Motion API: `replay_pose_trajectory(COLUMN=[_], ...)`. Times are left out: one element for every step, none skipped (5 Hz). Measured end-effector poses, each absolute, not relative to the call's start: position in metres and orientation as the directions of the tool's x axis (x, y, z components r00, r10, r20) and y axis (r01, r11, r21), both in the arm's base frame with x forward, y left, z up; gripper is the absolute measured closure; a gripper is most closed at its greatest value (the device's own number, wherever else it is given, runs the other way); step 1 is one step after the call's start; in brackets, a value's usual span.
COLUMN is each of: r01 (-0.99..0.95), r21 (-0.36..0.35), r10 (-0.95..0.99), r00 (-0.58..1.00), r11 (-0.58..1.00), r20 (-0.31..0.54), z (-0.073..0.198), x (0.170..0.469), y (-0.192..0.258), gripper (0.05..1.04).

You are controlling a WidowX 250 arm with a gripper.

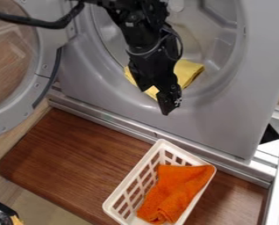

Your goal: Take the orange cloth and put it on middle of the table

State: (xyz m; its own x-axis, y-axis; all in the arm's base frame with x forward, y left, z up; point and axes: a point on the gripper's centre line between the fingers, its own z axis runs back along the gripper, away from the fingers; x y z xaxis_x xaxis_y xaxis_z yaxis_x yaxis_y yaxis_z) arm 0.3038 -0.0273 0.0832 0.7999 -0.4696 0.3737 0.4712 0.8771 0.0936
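The black gripper [164, 99] hangs in front of the machine's round opening, above and a little left of the basket, well apart from the orange cloth. The orange cloth [174, 191] lies crumpled inside a white plastic basket [128, 183], with its upper right corner spread up against the rim. Under the basket is the brown wooden table [78, 156].
A yellow cloth [189, 71] lies in the opening of the grey washing machine [218, 118], partly behind the gripper. The machine's round door [39, 74] stands open at left. A metal rail [106, 117] runs along the table's back edge.
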Motion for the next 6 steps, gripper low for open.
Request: replay_pose_trajectory(r01=[0.474, 0.522, 0.582, 0.645, 0.656, 0.623], r21=[0.076, 0.050, 0.050, 0.069, 0.096, 0.071], r10=[-0.469, -0.507, -0.567, -0.634, -0.654, -0.616], r00=[0.811, 0.795, 0.764, 0.717, 0.706, 0.739], r11=[0.877, 0.852, 0.811, 0.761, 0.749, 0.779], r20=[0.350, 0.334, 0.306, 0.291, 0.272, 0.273], z=[0.074, 0.068, 0.060, 0.051, 0.036, 0.023], x=[0.301, 0.297, 0.285, 0.271, 0.259, 0.247], y=[-0.028, -0.041, -0.059, -0.083, -0.092, -0.084], gripper=[0.083, 0.083, 0.083, 0.083, 0.083, 0.083])
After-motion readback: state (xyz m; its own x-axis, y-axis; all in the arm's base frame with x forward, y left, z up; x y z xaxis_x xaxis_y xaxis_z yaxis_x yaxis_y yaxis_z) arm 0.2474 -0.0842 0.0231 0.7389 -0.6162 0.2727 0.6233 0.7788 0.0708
